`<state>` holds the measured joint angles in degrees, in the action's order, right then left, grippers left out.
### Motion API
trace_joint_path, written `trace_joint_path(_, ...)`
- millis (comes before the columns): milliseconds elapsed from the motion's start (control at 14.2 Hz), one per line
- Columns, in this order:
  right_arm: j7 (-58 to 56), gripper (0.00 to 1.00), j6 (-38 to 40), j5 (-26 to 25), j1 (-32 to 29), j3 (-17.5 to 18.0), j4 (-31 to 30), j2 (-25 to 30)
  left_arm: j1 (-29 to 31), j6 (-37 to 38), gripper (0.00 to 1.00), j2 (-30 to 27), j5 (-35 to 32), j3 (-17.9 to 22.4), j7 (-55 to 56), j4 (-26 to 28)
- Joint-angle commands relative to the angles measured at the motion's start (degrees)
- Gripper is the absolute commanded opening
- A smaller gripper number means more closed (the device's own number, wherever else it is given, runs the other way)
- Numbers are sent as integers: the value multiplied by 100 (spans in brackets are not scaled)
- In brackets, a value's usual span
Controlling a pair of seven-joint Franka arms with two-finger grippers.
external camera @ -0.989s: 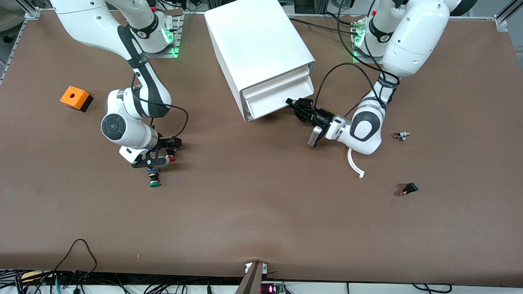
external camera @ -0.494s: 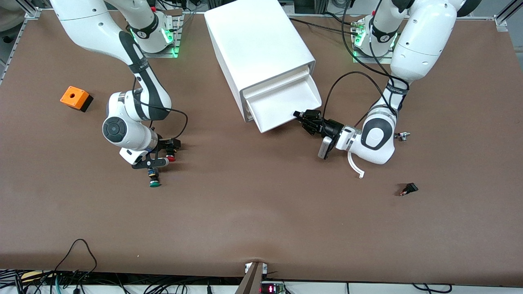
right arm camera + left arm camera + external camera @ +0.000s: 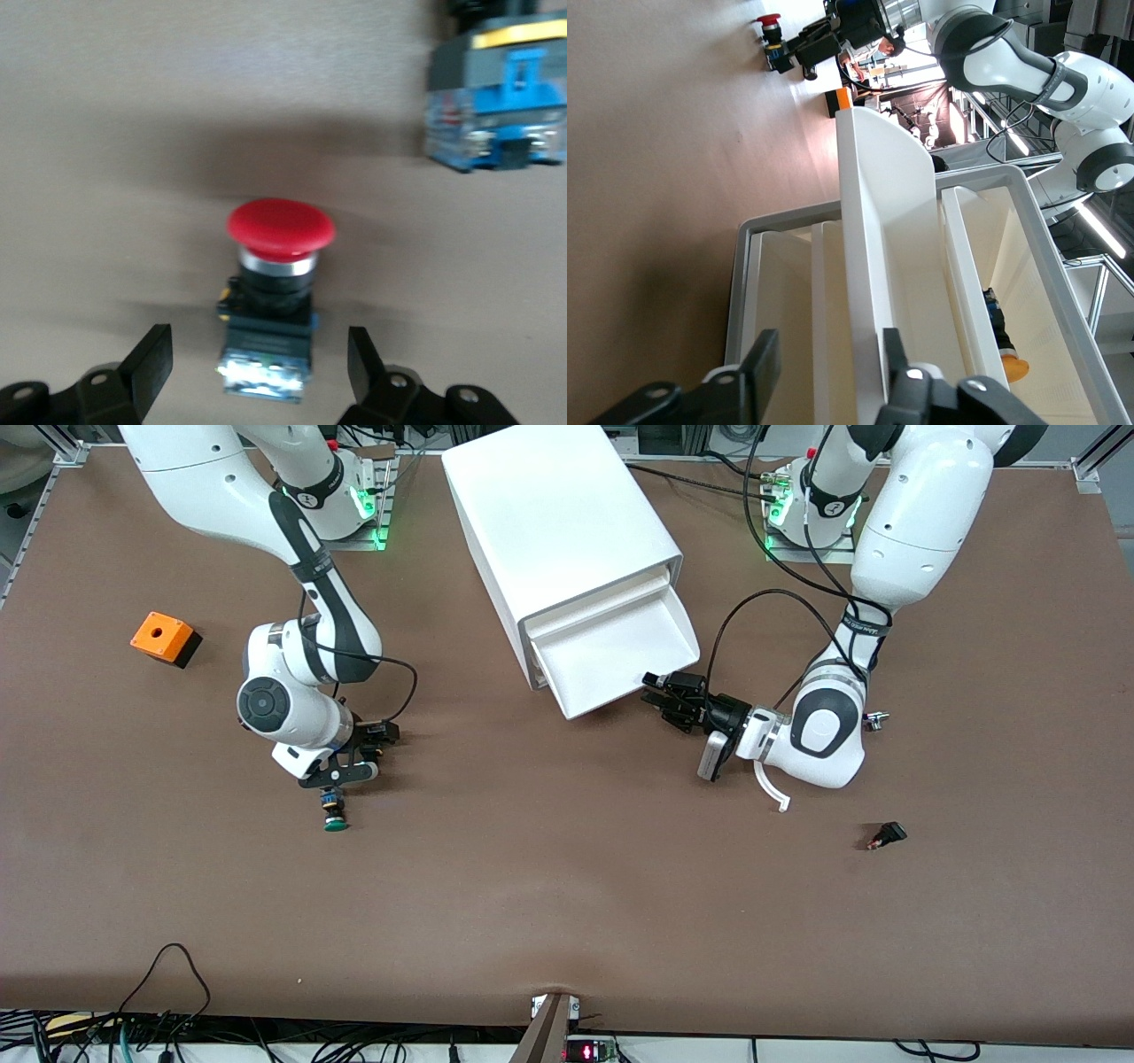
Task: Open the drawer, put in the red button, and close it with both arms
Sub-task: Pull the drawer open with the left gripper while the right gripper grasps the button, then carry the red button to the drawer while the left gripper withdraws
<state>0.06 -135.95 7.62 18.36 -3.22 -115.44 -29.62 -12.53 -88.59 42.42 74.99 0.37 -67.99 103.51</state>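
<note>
The drawer (image 3: 616,657) stands pulled out of the white cabinet (image 3: 554,522). My left gripper (image 3: 653,689) is at the drawer's front wall (image 3: 866,266), open; in the left wrist view that gripper (image 3: 828,350) has the wall between its spread fingers. The red button (image 3: 280,228) lies on the table with its black-and-blue body between the open fingers of my right gripper (image 3: 258,350). In the front view the right gripper (image 3: 359,751) hangs low over that spot and hides the button. The left wrist view shows the red button (image 3: 769,19) in the distance.
A green-capped button (image 3: 335,817) lies just nearer the front camera than the right gripper. An orange box (image 3: 162,638) sits toward the right arm's end. A white curved strip (image 3: 769,784), a small black part (image 3: 887,834) and a metal part (image 3: 875,720) lie by the left arm.
The left gripper drew the drawer farther out, then its fingers opened off the front wall. The right gripper shifted slightly over the red button.
</note>
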Motion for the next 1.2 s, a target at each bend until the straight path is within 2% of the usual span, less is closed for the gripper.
trace_joint_path(0,-24,70,-72,-68,97,-21,-58,17,119,53,100,56,-160,-10,-118,-156)
trace_joint_path(141,-33,49,-72,-68,97,-99,-49,-18,224,105,100,-49,-431,-2,4,-296)
trace_joint_path(212,-155,43,-81,-68,89,-152,-40,-35,303,201,100,-58,-580,-10,153,-410)
trace_joint_path(353,-419,36,-81,-51,71,-232,-40,-44,374,561,100,-207,-757,-2,627,-499)
trace_joint_path(565,-455,25,-99,-51,71,-232,-14,-36,410,589,100,-707,-1362,-10,1698,-517)
trace_joint_path(706,-455,20,-99,-51,71,-241,39,-18,401,589,100,-919,-2054,-10,1964,-517)
trace_joint_path(848,-455,18,-90,-51,80,-241,83,26,401,580,100,-1156,-2628,-19,2752,-543)
trace_joint_path(1130,-744,15,-37,-95,106,-241,337,324,304,676,100,-1543,-4349,-186,4685,-1315)
